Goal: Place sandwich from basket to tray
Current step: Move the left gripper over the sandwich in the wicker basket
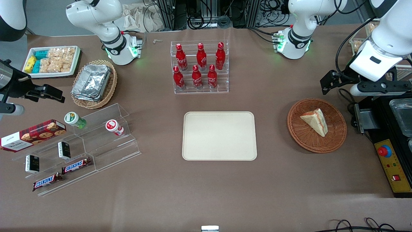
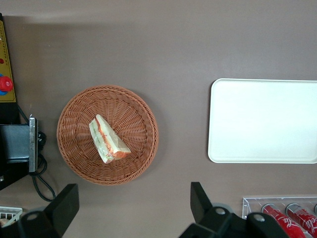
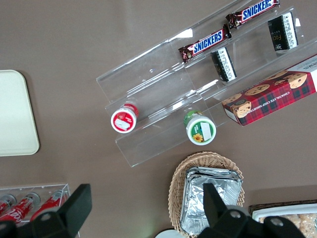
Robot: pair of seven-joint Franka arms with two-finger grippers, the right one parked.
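Note:
The sandwich [image 1: 315, 121] [image 2: 106, 140] is a pale bread wedge with red, orange and green filling, lying in the round reddish-brown wicker basket [image 1: 296, 129] [image 2: 74, 153] toward the working arm's end of the table. The cream tray [image 1: 219, 136] [image 2: 262, 121] lies flat and bare at the table's middle, beside the basket. My gripper [image 1: 326, 84] [image 2: 133, 203] hangs high above the table, farther from the front camera than the basket. It is open, its fingers [image 2: 198, 201] spread wide with only the brown table surface between them.
A clear rack of red bottles [image 1: 199, 67] stands farther from the front camera than the tray. A black control box with a red button [image 1: 391, 161] sits beside the basket at the table's end. A tan basket of foil trays [image 1: 95, 83] and an acrylic snack shelf [image 1: 80, 145] lie toward the parked arm's end.

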